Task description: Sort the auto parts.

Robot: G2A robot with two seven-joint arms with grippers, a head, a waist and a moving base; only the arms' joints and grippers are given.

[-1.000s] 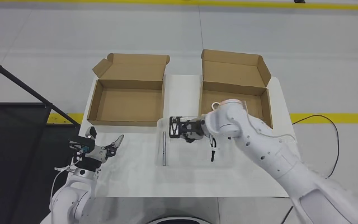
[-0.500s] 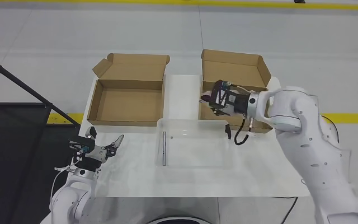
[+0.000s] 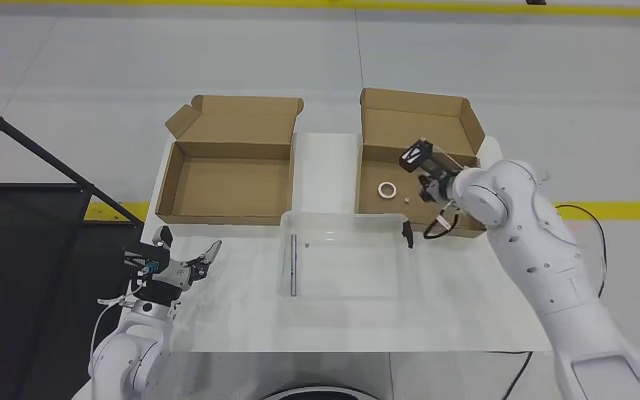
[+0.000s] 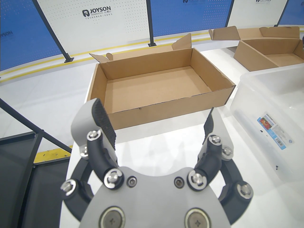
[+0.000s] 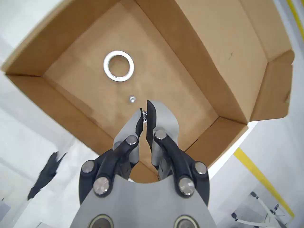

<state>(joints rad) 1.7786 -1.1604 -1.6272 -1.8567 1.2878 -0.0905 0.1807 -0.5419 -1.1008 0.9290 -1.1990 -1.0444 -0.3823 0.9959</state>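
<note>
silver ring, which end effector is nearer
Right. The right end effector, pinching a small part, hangs over the box holding the silver ring; the left end effector is far off, before the other box.

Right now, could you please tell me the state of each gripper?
Left gripper: open, empty.
Right gripper: shut on a small metal part, over a cardboard box.

The left box (image 3: 225, 190) and right box (image 3: 378, 212) are open on top. Their walls block the sides. The clear bin (image 3: 350, 265) sits in front.
</note>
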